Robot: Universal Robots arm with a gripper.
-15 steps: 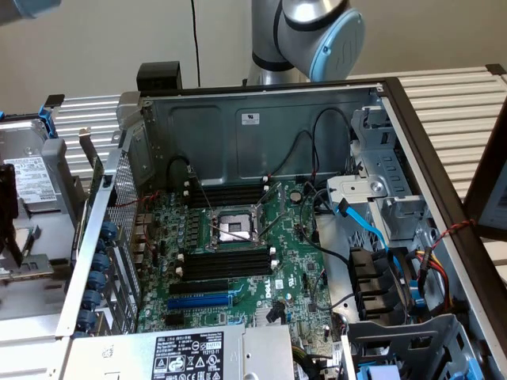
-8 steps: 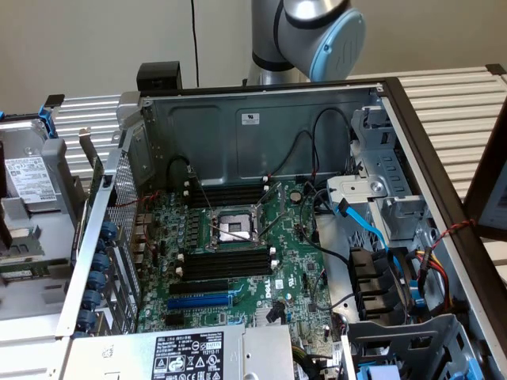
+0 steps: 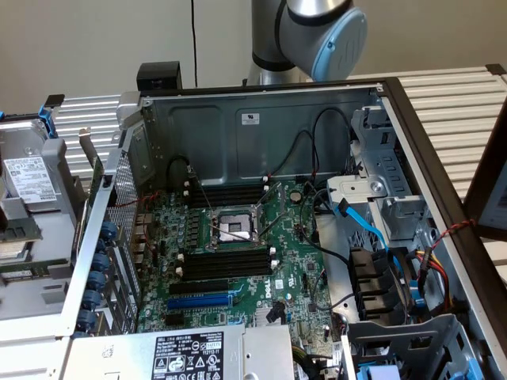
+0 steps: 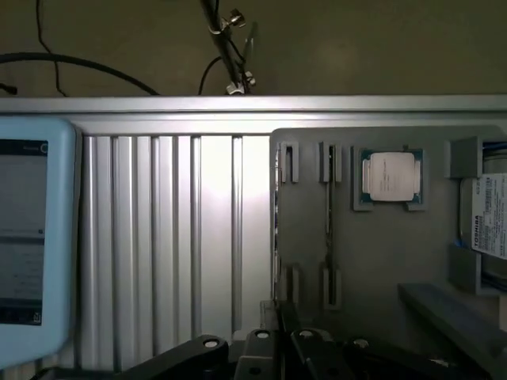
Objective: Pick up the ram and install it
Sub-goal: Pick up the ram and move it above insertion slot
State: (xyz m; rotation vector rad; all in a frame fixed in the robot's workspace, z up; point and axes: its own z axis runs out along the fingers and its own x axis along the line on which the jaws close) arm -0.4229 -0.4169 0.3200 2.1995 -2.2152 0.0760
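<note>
Claw (image 4: 279, 315): clenched, holding the ram, low over the tray's (image 4: 380, 261) edge.
Ram (image 4: 329, 214): edge-on in the claw's grip, lifted out of the tray's clips.
Grasp: best taken mid-length, square to the stick, clear of clips.
Room: CPU (image 4: 390, 176) just beside; ribbed bench (image 4: 174, 237) open alongside.

1. Exterior view: high and close over the computer case (image 3: 261, 119), looking down into its open side.
2. Wrist view: looking closely down on the ribbed table (image 4: 174, 237) and grey tray (image 4: 380, 261).
3. Shared: the table and tray beside the case.
</note>
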